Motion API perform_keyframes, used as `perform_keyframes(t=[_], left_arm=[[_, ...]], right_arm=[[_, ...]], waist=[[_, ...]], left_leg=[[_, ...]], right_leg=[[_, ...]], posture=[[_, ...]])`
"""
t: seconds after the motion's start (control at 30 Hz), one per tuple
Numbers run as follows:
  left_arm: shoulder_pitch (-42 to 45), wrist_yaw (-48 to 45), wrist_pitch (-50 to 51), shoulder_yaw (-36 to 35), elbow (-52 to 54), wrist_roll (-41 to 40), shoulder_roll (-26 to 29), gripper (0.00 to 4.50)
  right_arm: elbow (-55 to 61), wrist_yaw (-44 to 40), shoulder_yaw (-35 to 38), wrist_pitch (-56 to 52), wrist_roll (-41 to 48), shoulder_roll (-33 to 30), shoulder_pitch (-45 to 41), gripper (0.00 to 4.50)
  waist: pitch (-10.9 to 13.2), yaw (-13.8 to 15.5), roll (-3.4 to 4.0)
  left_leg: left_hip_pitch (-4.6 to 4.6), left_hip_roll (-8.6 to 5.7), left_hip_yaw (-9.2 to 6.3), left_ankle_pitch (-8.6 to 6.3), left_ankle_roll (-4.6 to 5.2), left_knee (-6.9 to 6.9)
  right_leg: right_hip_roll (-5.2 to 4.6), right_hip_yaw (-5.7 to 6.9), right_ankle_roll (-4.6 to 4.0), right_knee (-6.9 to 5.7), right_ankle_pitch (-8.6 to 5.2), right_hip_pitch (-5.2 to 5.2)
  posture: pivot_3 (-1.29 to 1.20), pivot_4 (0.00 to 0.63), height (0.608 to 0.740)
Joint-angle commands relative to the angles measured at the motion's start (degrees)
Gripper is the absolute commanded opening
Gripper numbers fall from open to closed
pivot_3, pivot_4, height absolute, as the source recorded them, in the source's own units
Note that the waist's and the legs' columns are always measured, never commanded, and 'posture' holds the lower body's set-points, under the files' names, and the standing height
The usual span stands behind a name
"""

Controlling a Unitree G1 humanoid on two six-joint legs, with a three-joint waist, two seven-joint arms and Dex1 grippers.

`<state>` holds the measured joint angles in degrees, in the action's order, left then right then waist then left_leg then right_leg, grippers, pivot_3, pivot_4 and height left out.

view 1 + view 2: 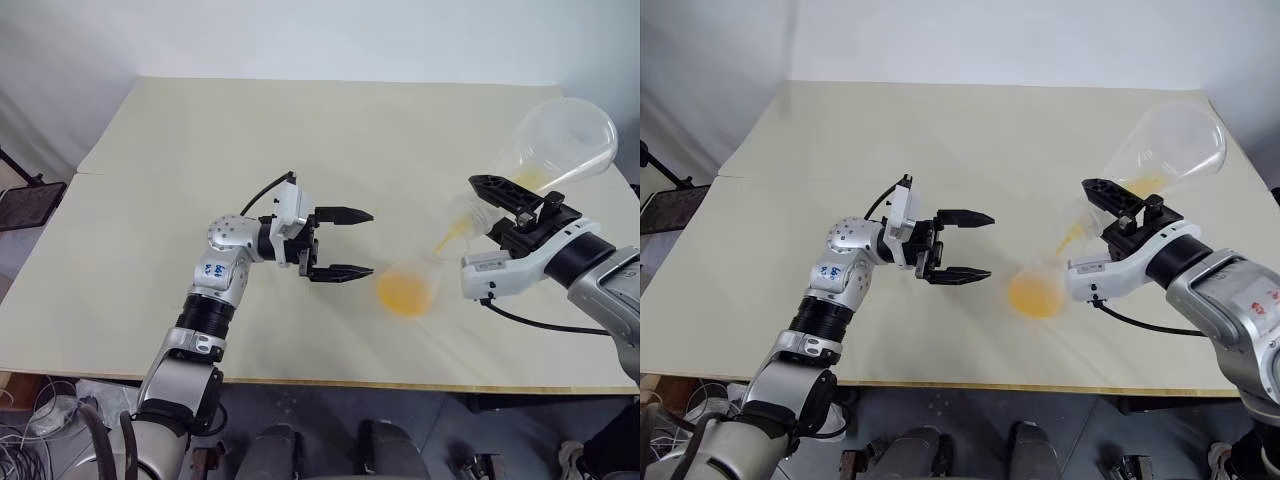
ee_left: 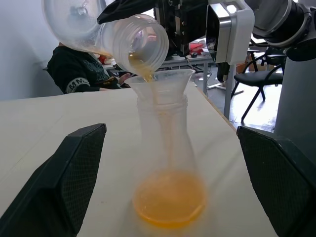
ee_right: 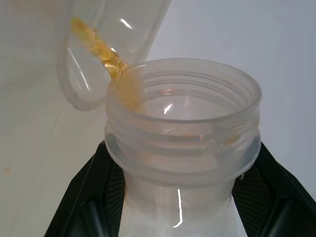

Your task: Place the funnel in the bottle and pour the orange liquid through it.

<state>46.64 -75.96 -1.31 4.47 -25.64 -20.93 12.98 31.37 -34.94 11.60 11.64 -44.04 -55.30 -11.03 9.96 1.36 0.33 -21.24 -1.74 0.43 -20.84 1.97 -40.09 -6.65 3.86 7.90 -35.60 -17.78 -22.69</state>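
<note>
The clear bottle (image 2: 168,133) stands upright on the table with the small clear funnel (image 2: 160,81) seated in its neck. A pool of orange liquid (image 1: 405,293) lies in its base. My right gripper (image 1: 487,205) is shut on the neck of a second clear flask (image 1: 565,140), tilted mouth-down over the funnel. A thin orange stream (image 1: 450,235) runs from its mouth (image 2: 140,44) into the funnel. A little orange liquid is left inside the flask. My left gripper (image 1: 370,242) is open just left of the bottle, its fingers apart from it.
The pale table (image 1: 300,140) stretches wide behind and to the left, with its front edge close below the bottle. A black chair (image 1: 25,200) stands off the table's right side. A seated person in dark clothes (image 2: 74,74) shows beyond the table.
</note>
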Motion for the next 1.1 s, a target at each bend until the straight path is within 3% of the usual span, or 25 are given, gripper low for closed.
perform_keyframes(t=[0.03,1.1], left_arm=[[1.39,-0.2,-0.77,-0.16,0.44,-0.49,-0.38,4.5],[1.9,-0.22,-1.1,-0.14,-0.13,-0.27,-0.78,4.5]], right_arm=[[0.65,1.63,2.27,0.88,-0.15,-1.27,-1.44,2.48],[-1.34,4.21,3.36,6.25,-0.27,-2.87,-0.2,2.48]], waist=[[0.0,-0.01,0.0],[0.0,0.0,0.0]], left_leg=[[0.0,0.0,0.0,0.0,0.0,0.0],[0.0,0.01,0.01,0.0,0.0,0.0]], right_leg=[[0.0,0.0,0.0,0.0,0.0,0.0],[0.0,0.0,0.0,0.0,0.0,0.0]], posture=[[0.0,0.15,0.74],[0.0,0.15,0.74]])
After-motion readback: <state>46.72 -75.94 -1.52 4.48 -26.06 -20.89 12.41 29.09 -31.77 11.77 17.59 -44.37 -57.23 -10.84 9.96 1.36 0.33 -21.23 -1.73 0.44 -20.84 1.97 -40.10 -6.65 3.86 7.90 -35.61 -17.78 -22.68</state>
